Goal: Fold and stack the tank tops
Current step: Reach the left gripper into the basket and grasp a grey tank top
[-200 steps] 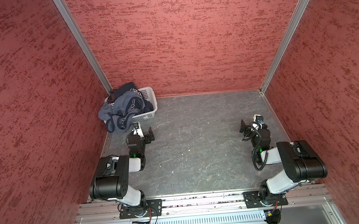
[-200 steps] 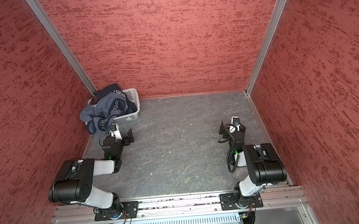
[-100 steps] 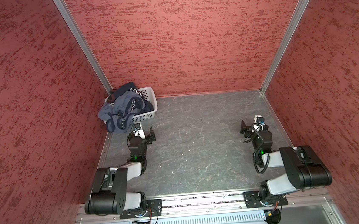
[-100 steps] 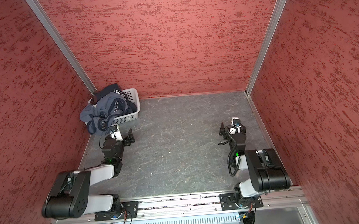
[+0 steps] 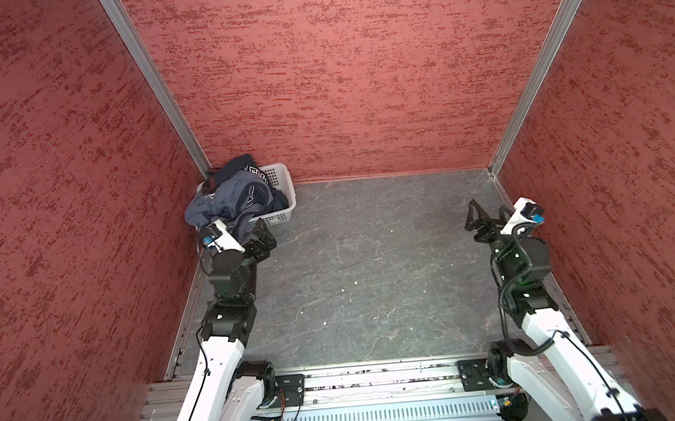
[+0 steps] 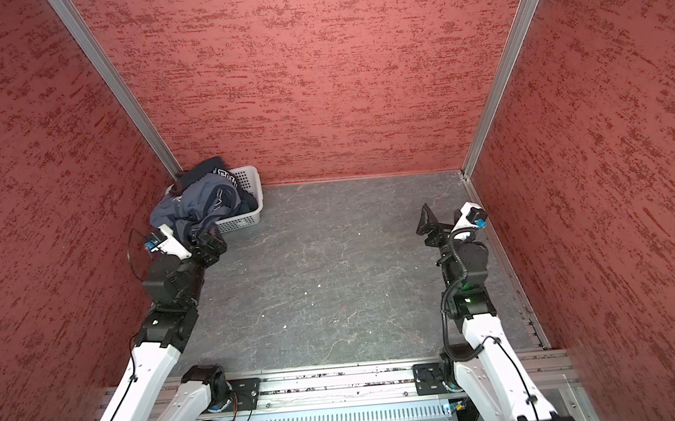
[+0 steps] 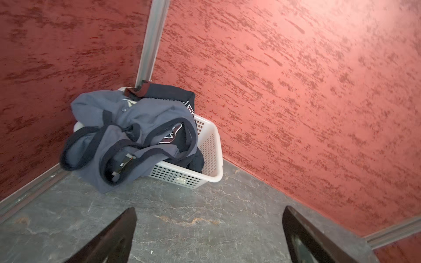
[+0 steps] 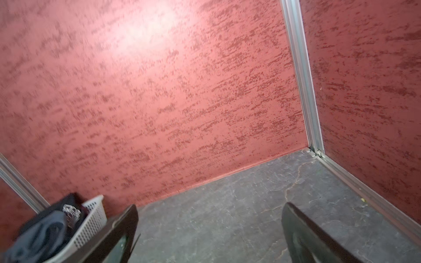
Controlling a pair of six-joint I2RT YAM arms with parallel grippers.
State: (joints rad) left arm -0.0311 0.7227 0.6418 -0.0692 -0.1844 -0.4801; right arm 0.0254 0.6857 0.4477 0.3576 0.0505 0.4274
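The slate grey-blue tank top (image 7: 145, 116) lies crumpled on top of the white basket (image 7: 211, 145). It is heaped over the rim and spills down the outside of the wall. Its lowest fold reaches the grey tabletop (image 5: 374, 266) just beside the basket. Its navy-trimmed arm loops hang open across the heap.

The dark navy tank top (image 7: 166, 91) is bunched under and behind it in the same basket. A maroon edge shows at the basket's back rim, and a strip of white-outlined lettering peeks out beside it. I can't read the lettering from here. Another dark fold pokes out at the basket's front corner. Neither top is folded.

The left gripper (image 7: 209, 211) hovers near the basket's front wall and points toward it. Its jaws are spread wide with nothing between them, clear of both cloth and plastic.

The right gripper (image 5: 488, 217) is well apart from the basket, across the tabletop from it. Its jaws are likewise spread and empty. Its wrist view catches the basket only at the edge, and blurred.

The basket itself is tucked against the metal corner post (image 7: 148, 45), where two red textured walls (image 5: 336, 74) meet.
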